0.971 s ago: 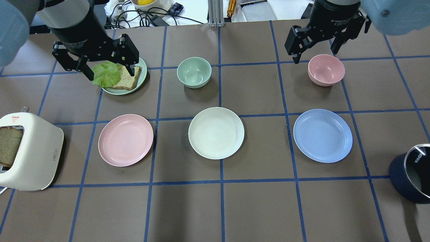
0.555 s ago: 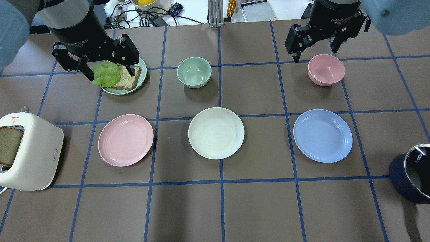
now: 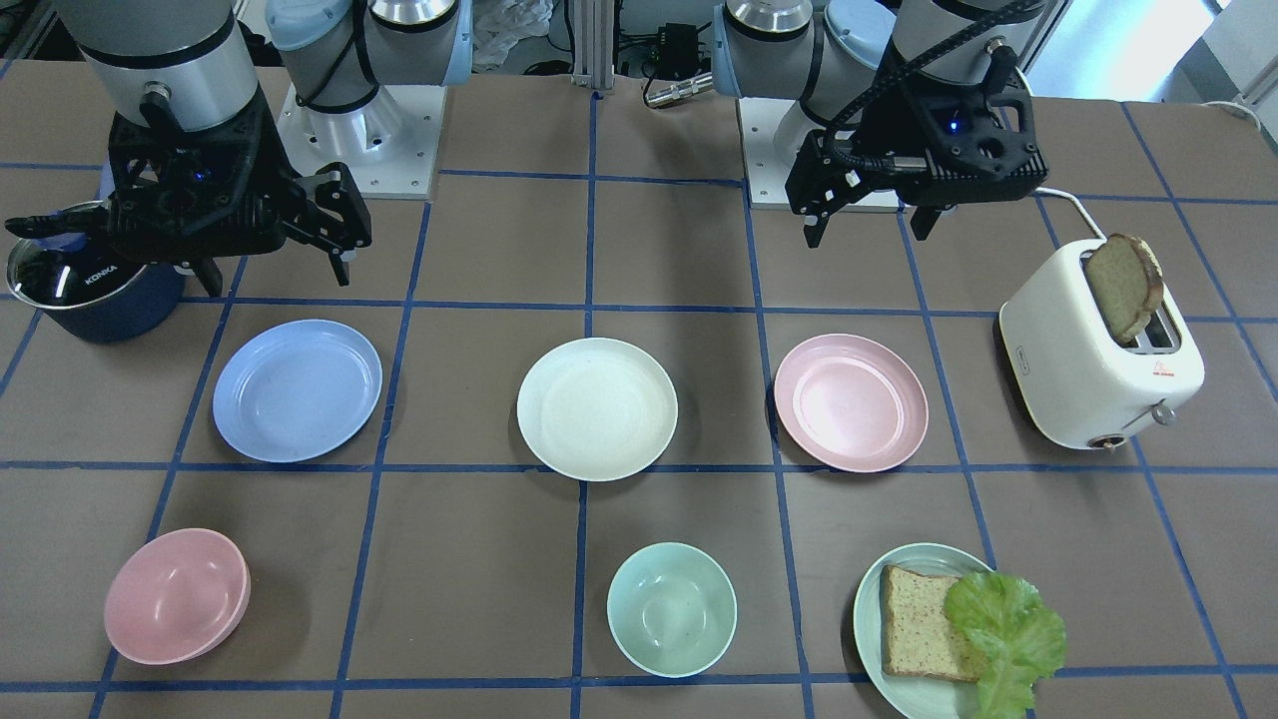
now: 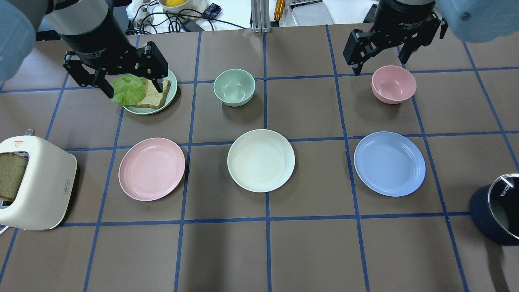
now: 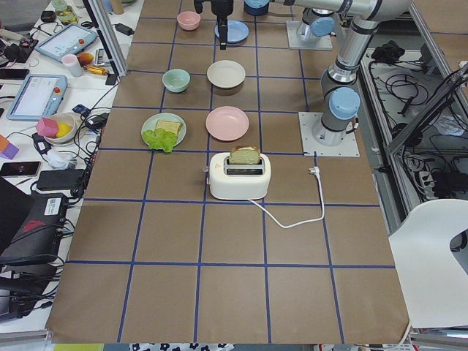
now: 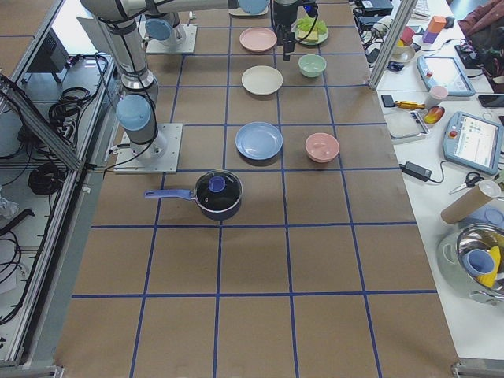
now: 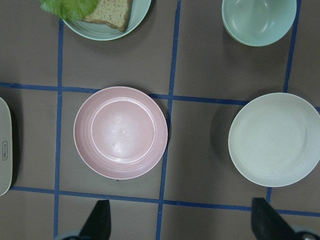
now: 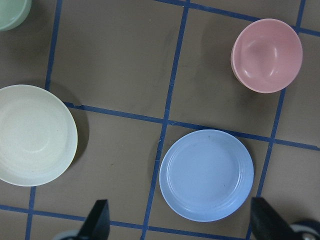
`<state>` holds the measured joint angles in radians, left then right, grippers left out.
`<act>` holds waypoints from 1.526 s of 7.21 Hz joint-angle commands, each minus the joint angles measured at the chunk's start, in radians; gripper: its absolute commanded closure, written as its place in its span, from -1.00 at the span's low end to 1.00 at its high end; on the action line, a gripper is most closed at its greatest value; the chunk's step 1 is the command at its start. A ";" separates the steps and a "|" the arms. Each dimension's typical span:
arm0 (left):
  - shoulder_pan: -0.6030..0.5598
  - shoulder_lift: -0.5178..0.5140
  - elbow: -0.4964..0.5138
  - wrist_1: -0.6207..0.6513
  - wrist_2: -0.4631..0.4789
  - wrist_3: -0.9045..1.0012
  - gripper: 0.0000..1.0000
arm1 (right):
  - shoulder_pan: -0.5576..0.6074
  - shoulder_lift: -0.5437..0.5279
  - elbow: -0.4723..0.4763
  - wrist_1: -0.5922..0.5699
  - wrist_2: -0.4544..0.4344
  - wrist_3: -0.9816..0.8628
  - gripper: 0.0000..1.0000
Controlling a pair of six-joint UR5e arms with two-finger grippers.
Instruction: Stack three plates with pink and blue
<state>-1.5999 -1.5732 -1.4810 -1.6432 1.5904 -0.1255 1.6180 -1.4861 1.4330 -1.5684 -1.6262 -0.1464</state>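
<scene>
Three plates lie apart in a row on the brown table: the pink plate [image 4: 152, 169] on the left, the cream-white plate [image 4: 261, 160] in the middle, the blue plate [image 4: 389, 164] on the right. My left gripper [image 4: 131, 85] hangs open and empty, high over the pink plate [image 7: 120, 132]. My right gripper [image 4: 381, 67] hangs open and empty, high over the blue plate [image 8: 206, 175]. Neither gripper touches a plate.
A pale green plate [image 4: 162, 107] with bread and lettuce, a mint bowl [image 4: 234, 87] and a pink bowl [image 4: 393, 84] stand in the far row. A white toaster [image 4: 38, 182] with a bread slice is at the left edge. A dark lidded pot [image 4: 496, 209] is at the right edge.
The right gripper has not visibly moved. The left gripper and the plates have not visibly moved.
</scene>
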 commanded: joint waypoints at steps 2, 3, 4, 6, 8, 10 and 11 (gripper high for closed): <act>0.014 -0.002 -0.004 -0.001 -0.004 0.020 -1.00 | -0.001 0.000 0.001 0.010 0.051 0.004 -1.00; 0.014 -0.002 -0.005 -0.001 -0.004 0.029 -1.00 | -0.001 -0.003 0.001 0.016 0.051 0.010 -1.00; 0.014 -0.001 -0.002 -0.001 -0.003 0.040 -1.00 | -0.001 -0.006 0.001 0.043 0.063 0.017 -1.00; 0.011 -0.001 -0.005 -0.001 -0.001 0.040 -1.00 | -0.001 -0.006 0.004 0.041 0.063 0.010 -1.00; 0.011 0.005 -0.010 -0.001 -0.003 0.043 -1.00 | -0.022 -0.005 0.011 0.033 0.055 -0.030 -1.00; 0.014 -0.020 -0.041 0.005 -0.001 0.043 -1.00 | -0.069 -0.006 0.015 0.036 0.061 -0.035 -1.00; 0.015 -0.040 -0.074 0.038 -0.001 0.044 -1.00 | -0.072 -0.005 0.018 0.033 0.055 -0.035 -1.00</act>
<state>-1.5864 -1.5912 -1.5207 -1.6328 1.5883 -0.0826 1.5587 -1.4920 1.4477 -1.5326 -1.5670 -0.1789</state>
